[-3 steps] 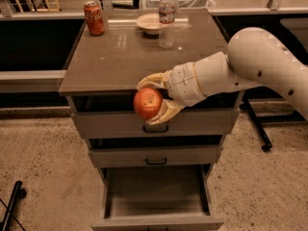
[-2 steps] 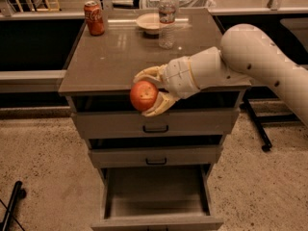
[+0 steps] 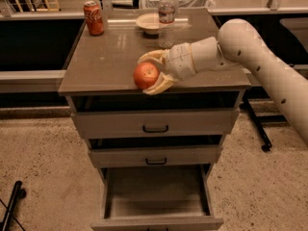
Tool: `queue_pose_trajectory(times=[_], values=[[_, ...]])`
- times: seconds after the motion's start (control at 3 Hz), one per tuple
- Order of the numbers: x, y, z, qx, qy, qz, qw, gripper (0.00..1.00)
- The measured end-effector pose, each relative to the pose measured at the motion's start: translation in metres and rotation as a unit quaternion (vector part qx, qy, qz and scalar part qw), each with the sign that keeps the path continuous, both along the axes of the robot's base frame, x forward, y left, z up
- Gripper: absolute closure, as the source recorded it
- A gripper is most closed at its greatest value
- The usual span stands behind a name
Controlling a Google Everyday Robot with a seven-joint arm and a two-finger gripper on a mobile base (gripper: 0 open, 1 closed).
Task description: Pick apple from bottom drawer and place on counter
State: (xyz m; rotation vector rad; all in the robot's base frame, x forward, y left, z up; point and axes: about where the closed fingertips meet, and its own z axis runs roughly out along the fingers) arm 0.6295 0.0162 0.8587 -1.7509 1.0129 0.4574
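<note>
Apple (image 3: pixel 146 76): red-orange with a paler patch, held in the gripper at the front edge of the bench, about midway along that edge. Whether it touches the bench top cannot be told.
Gripper (image 3: pixel 145 75): closed around the apple, one pale finger curving over its far side and the other under its near side. It sits over the front middle of the bench.
Arm (image 3: pixel 260 57): white and thick, reaching in from the right of the bench across its right front corner.
Bench (image 3: pixel 106 61): glossy grey-brown top slab of a grey three-drawer cabinet.
Bottom drawer (image 3: pixel 156 222): lowest under the bench, pulled out toward the camera, its bare grey inside showing.
Upper drawers: the top drawer (image 3: pixel 192 123) and middle drawer (image 3: pixel 192 156) lie directly under the bench, each with a black handle.
Soda can (image 3: pixel 94 18): red, upright at the far left corner of the bench.
Bowl (image 3: pixel 149 22): pale, at the far edge of the bench near its middle.
Water bottle (image 3: pixel 166 18): clear, upright, just right of the bowl, well behind the gripper.
Floor (image 3: pixel 43 167): speckled beige, around the cabinet below the bench.
</note>
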Motion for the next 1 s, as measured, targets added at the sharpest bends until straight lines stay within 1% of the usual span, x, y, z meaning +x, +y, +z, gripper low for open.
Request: queue_pose_trajectory(times=[0.33, 0.67, 1.0], values=[[0.026, -0.003, 0.013, 0.018, -0.009, -0.020, 0.9996, 1.00], [0.045, -0.016, 0.018, 0.009, 0.003, -0.089, 0.9960, 1.00], [0.060, -0.022, 0.007, 0.015, 0.044, -0.152, 0.9873, 1.00]])
